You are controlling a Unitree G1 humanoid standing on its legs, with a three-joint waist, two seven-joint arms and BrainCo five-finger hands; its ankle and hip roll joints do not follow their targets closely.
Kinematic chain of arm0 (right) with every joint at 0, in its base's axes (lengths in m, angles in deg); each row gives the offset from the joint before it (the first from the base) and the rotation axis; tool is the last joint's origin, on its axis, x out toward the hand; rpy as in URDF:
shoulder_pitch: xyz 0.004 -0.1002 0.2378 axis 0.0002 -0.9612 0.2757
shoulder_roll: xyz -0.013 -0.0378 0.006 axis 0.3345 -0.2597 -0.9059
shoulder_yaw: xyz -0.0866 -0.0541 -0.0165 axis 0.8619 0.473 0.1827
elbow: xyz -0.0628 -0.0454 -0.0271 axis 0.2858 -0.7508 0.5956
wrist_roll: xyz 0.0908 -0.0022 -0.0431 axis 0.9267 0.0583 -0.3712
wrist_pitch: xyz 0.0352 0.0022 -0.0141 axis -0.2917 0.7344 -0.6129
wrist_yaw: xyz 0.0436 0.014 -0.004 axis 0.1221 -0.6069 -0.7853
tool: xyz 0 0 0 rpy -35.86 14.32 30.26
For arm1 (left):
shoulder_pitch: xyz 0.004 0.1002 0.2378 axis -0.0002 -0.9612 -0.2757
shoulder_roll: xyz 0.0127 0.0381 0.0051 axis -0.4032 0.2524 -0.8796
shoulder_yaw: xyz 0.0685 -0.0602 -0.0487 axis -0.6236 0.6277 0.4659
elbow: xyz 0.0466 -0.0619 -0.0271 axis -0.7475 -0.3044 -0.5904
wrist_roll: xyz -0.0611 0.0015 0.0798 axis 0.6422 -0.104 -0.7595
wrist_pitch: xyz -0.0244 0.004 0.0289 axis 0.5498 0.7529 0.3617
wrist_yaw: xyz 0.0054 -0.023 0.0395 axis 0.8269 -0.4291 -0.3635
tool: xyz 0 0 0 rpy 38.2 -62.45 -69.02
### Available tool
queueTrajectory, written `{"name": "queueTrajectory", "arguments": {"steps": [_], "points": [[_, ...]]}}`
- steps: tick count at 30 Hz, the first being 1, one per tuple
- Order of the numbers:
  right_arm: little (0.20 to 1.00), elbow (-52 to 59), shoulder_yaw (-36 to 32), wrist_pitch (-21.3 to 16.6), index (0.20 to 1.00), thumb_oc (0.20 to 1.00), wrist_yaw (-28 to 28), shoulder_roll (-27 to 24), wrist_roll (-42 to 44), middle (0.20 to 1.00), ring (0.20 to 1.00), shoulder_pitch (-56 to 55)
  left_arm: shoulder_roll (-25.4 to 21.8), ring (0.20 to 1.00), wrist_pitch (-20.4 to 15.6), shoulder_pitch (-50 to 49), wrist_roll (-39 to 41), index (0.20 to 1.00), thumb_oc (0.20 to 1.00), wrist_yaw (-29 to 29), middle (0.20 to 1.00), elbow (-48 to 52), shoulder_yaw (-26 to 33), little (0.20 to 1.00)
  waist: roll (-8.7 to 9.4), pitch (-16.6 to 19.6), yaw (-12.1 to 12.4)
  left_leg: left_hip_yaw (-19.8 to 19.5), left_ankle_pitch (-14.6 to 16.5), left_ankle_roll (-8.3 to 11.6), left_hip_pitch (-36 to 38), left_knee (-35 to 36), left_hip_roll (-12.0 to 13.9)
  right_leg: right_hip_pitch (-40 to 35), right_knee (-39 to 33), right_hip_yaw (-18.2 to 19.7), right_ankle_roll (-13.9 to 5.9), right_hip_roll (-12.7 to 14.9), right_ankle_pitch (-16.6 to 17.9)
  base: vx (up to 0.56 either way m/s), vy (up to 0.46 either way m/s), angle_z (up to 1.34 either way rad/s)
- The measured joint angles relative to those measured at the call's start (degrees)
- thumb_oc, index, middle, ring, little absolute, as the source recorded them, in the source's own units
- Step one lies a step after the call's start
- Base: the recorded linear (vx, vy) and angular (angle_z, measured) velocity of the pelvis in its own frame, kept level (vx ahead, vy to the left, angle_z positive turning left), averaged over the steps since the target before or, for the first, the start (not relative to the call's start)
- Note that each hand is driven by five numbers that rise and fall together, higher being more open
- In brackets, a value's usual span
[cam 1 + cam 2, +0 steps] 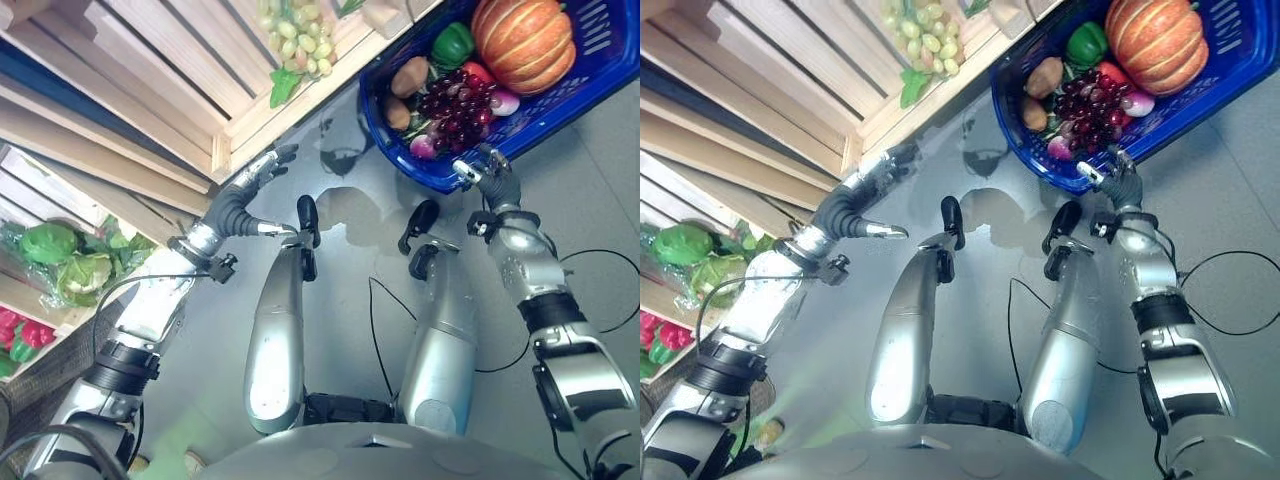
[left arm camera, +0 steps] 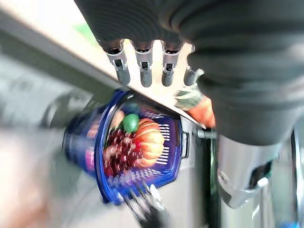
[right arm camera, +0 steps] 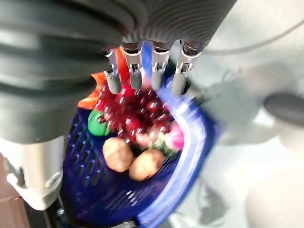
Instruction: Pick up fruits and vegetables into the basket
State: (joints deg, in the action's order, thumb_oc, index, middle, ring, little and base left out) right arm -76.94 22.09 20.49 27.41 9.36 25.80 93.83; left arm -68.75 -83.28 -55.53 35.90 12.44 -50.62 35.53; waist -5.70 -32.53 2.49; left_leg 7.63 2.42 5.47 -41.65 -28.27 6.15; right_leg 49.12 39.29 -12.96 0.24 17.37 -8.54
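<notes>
Already loaded: the blue basket (image 1: 395, 150) on the floor holds a pumpkin (image 1: 522, 40), a green pepper (image 1: 452, 44), dark red grapes (image 1: 458, 105), two brown potato-like pieces (image 1: 408, 78) and something pink — well filled.
Left to pick: green grapes (image 1: 297, 35) in the wooden crate (image 1: 180, 60) above; cabbages (image 1: 60, 260) and red produce (image 1: 25, 335) on the lower shelf (judging by what lies outside the basket).
Left hand (image 1: 245, 195): fingers straight and spread, empty, beside the crate's edge.
Right hand (image 1: 492, 178): at the basket's near rim, fingers extended over the grapes — holding nothing.
Progress: I judge it past halfway, with several items remaining.
</notes>
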Motion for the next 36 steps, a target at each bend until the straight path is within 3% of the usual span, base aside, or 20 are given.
{"name": "queueTrajectory", "arguments": {"steps": [5, 8, 11, 15, 22, 25, 28, 36], "points": [[1.0, 11.21, 0.03, -0.04, 1.0, 1.0, 4.11, 1.29, -9.44, 1.0, 1.0, -11.21, -4.04, 1.0, -3.32, -0.87, -26.42, 1.0, 1.0, -19.44, 1.0, 2.12, 5.4, 1.0, 0.02, -0.01, -2.92, 2.35, 0.23, -0.29, 6.4, 3.17, -0.06, -4.65, -2.52, 1.81, -0.9, -0.7, 0.89, 0.02, 0.124, -0.17], [1.0, 14.31, -0.18, -0.29, 1.0, 1.0, 5.24, 1.94, -13.89, 1.0, 1.0, -16.35, -6.1, 1.0, -3.31, -1.62, -36.33, 1.0, 1.0, -27.81, 1.0, 2.1, 8.82, 1.0, 0.01, -0.01, -4.77, 4.12, 0.27, -0.42, 10.61, 5.06, -0.17, -7.39, -4.3, 3.52, -1.69, -1.04, 1.44, 0.02, 0.121, -0.22], [1.0, 17.56, -0.25, -0.5, 1.0, 1.0, 5.18, 1.57, -17.62, 1.0, 1.0, -20.7, -7.51, 1.0, -2.07, -2.8, -46.41, 1.0, 1.0, -37.23, 1.0, 2.17, 11.8, 1.0, 0.0, 0.0, -6.93, 6.03, 0.17, -0.6, 14.01, 6.82, -0.28, -9.22, -5.16, 4.98, -2.05, -1.12, 1.65, 0.02, 0.112, -0.22], [1.0, 22.04, -0.84, -0.98, 1.0, 1.0, 4.97, -0.69, -19.07, 1.0, 1.0, -23.77, -8.63, 1.0, 1.65, -3.64, -55.6, 1.0, 1.0, -44.55, 1.0, 2.08, 12.72, 1.0, -0.01, 0.0, -8.41, 7.31, -0.06, -0.41, 16.06, 7.95, -0.3, -9.68, -5.14, 6.16, -2.04, -1.49, 1.66, 0.01, 0.07, -0.15], [1.0, 29.52, -2.42, -1.78, 1.0, 1.0, 1.42, -6.33, -20.02, 1.0, 1.0, -25.72, -13.93, 1.0, 12.25, -3.6, -63.84, 1.0, 1.0, -52.47, 1.0, -0.87, 12.14, 1.0, -0.19, 0.11, -11.27, 9.45, -0.65, -0.2, 19.22, 9.85, -0.46, -10.47, -5.31, 7.94, -2.03, -2.07, 1.77, 0.02, 0.087, -0.13], [1.0, 29.92, -2.56, -2.01, 1.0, 1.0, -0.19, -7.95, -20.0, 1.0, 1.0, -25.85, -17.28, 1.0, 17.32, -1.93, -65.59, 1.0, 1.0, -53.56, 1.0, -3.94, 9.42, 1.0, -0.33, 0.19, -12.58, 10.3, -0.77, -0.21, 19.68, 9.96, -0.4, -10.31, -5.36, 8.56, -1.96, -2.31, 1.92, -0.04, 0.086, -0.11], [1.0, 30.24, -2.47, -3.21, 1.0, 1.0, -2.91, -9.63, -19.92, 1.0, 1.0, -25.72, -19.78, 1.0, 21.42, 1.81, -66.24, 1.0, 1.0, -53.68, 1.0, -8.45, 2.78, 1.0, -0.71, 0.43, -13.65, 11.99, -0.6, -0.23, 19.9, 10.36, -0.28, -9.19, -5.4, 10.11, -2.38, -2.96, 2.04, 0.05, 0.08, -0.22], [1.0, 31.49, -1.67, -5.87, 1.0, 1.0, -7.81, -11.45, -18.7, 1.0, 1.0, -25.19, -19.44, 1.0, 24.07, 14.34, -61.91, 1.0, 1.0, -47.62, 1.0, -18.83, -9.99, 1.0, -1.01, 0.61, -16.64, 13.46, -0.72, 0.17, 18.5, 10.59, 0.05, -6.57, -5.74, 11.65, -1.72, -4.42, 2.85, 0.03, 0.029, -0.14]]}}
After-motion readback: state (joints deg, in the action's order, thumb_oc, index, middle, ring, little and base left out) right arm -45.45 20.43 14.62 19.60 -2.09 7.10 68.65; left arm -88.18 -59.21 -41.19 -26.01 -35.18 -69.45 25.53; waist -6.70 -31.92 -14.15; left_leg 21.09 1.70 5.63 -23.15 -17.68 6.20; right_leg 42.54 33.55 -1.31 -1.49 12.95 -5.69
